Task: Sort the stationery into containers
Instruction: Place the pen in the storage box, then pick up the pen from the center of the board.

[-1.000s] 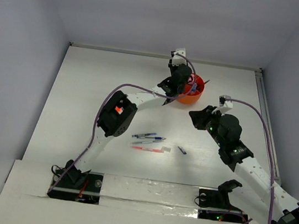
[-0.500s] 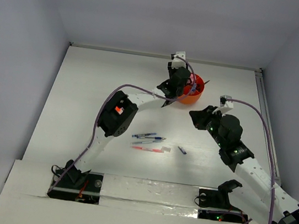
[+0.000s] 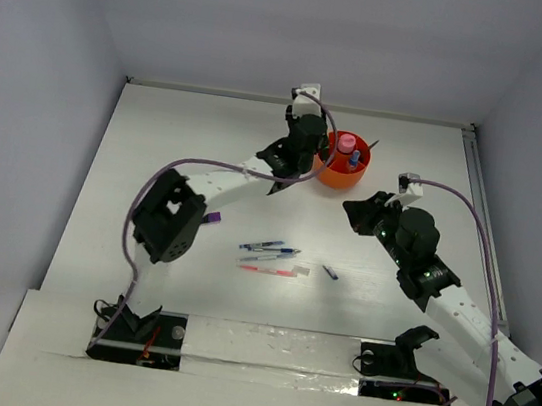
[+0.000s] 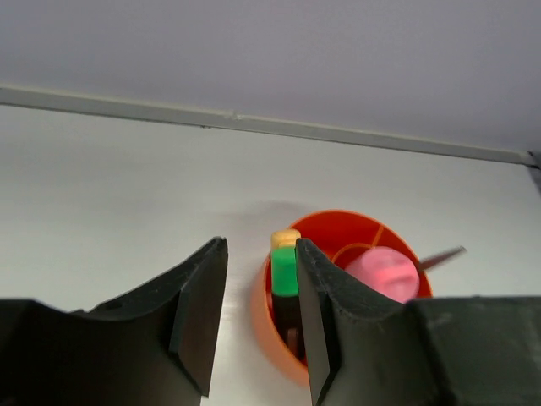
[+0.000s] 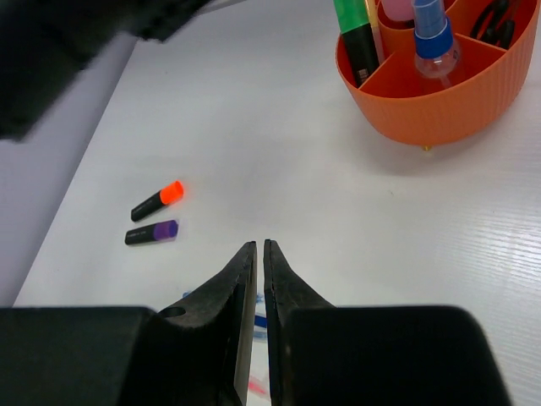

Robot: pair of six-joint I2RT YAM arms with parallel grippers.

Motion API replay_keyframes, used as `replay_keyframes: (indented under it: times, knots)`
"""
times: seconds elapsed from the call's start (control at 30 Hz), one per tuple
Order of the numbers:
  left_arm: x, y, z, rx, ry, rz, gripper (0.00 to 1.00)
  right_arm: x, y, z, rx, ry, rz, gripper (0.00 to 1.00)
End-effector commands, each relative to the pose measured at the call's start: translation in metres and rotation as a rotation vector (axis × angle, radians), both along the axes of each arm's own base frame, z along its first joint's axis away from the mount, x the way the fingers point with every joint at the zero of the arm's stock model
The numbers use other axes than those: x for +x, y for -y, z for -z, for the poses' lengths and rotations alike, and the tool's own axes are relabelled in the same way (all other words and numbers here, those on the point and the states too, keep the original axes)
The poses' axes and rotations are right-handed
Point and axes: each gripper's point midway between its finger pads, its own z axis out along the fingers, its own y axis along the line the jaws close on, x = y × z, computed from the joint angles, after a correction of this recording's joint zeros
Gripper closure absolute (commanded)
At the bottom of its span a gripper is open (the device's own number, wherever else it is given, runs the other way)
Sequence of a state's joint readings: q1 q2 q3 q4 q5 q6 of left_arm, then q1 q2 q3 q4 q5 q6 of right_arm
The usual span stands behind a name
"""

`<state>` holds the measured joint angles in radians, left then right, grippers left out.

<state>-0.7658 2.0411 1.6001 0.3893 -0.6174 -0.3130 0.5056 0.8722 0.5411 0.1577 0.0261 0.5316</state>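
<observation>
The orange tub (image 3: 344, 176) stands at the back of the table. In it are a green highlighter (image 5: 355, 30), a yellow-ended one (image 4: 286, 238), a pink tube (image 4: 382, 271), a blue-capped bottle (image 5: 433, 34) and black scissors (image 5: 494, 17). My left gripper (image 4: 259, 245) hangs open just left of the tub (image 4: 275, 317) with nothing between its fingers. My right gripper (image 5: 258, 245) is shut and empty, in front of the tub (image 5: 439, 101). Orange (image 5: 159, 200) and purple (image 5: 152, 232) highlighters lie on the table. Blue pens (image 3: 266, 251) and a red pen (image 3: 267, 270) lie at mid-table.
A small white piece (image 3: 302, 269) and a short dark blue piece (image 3: 330, 272) lie right of the pens. The left arm's elbow (image 3: 166, 219) hangs over the table's left half, beside the purple highlighter (image 3: 212, 218). Walls close the back and both sides.
My left gripper has drawn back to the left from over the tub and its elbow has swung left, uncovering the purple highlighter. The right arm has not moved.
</observation>
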Motion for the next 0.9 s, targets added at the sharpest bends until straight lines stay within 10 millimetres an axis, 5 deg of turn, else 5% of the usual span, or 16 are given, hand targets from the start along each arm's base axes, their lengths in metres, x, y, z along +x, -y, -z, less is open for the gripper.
replay_keyframes:
  times: [0.0, 0.27, 0.4, 0.7, 0.87]
  knots:
    - [-0.040, -0.025, -0.056, -0.068, -0.007, 0.072, 0.66, 0.000, -0.006, -0.015, 0.028, 0.046, -0.019, 0.86]
    - [-0.150, -0.130, 0.051, 0.073, -0.345, 0.009, 0.68, -0.006, -0.011, -0.019, 0.042, 0.050, -0.059, 0.86]
    - [-0.189, -0.183, 0.083, 0.157, -0.502, -0.069, 0.67, -0.007, -0.014, -0.020, 0.050, 0.049, -0.075, 0.86]
    - [-0.213, -0.207, 0.117, 0.371, -0.720, -0.045, 0.49, -0.009, -0.012, -0.022, 0.047, 0.053, -0.071, 0.86]
    - [-0.216, -0.218, 0.139, 0.591, -0.829, 0.036, 0.49, -0.008, -0.012, -0.021, 0.045, 0.052, -0.070, 0.86]
